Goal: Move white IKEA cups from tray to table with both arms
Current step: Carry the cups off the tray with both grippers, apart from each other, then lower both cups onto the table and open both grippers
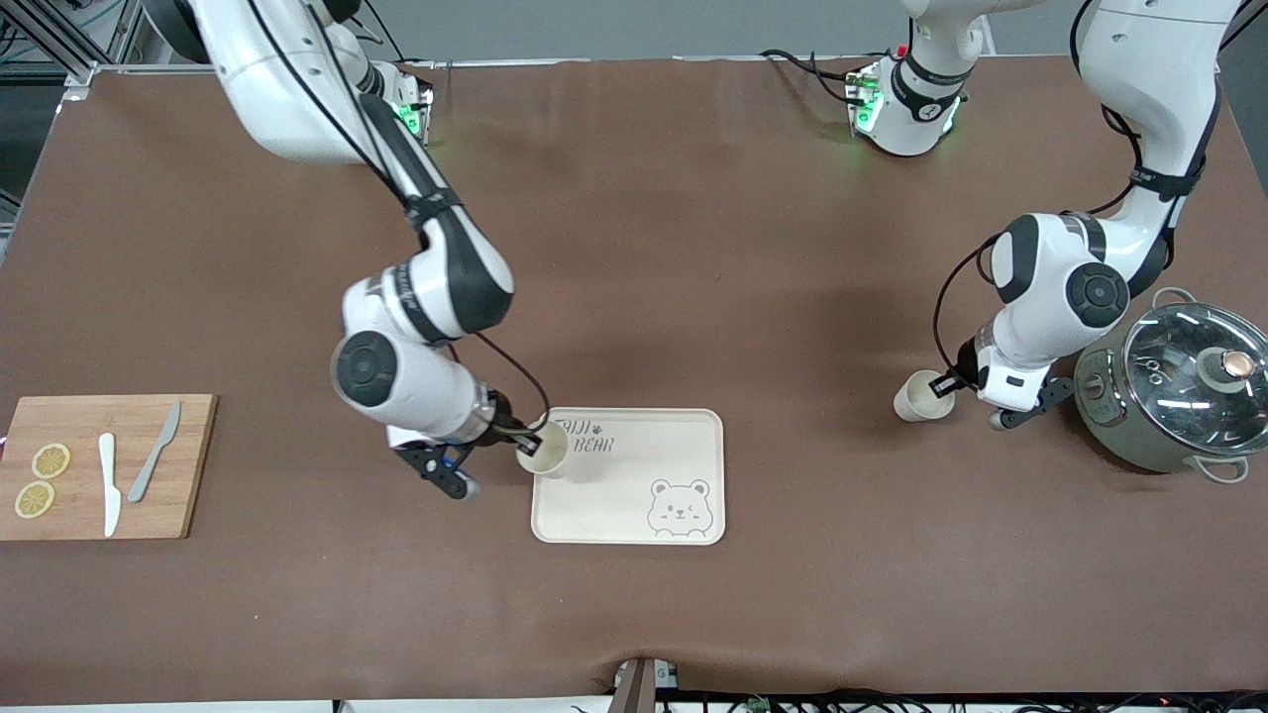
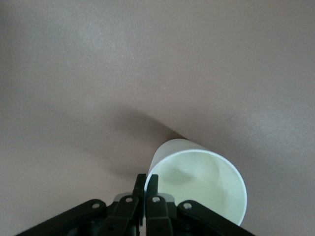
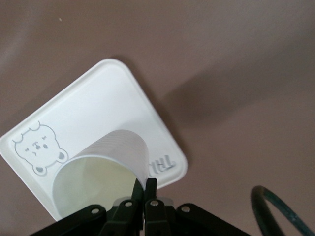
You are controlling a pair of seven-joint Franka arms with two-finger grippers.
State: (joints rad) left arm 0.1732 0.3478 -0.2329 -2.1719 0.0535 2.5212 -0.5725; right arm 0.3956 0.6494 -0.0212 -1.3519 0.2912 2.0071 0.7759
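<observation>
**Both arms hold a cup by the rim, one at the tray, one over bare table**

The right arm reaches from its base toward the bear-printed tray, elbow bent and wrist turned toward the tray. The right gripper sits over the tray corner at the right arm's end, its fingers pinching the rim of one white IKEA cup. In the right wrist view that cup is tilted over the tray, beside the printed lettering; whether it touches the tray cannot be told.

The left arm folds down beside the steel pot, which lies well apart from the tray, toward the left arm's end of the table. The left gripper pinches the rim of the second white IKEA cup, between the pot and the tray. The left wrist view shows this cup empty, tilted, its wall gripped between closed fingers, over bare brown table.

The pot wears a glass lid.
</observation>
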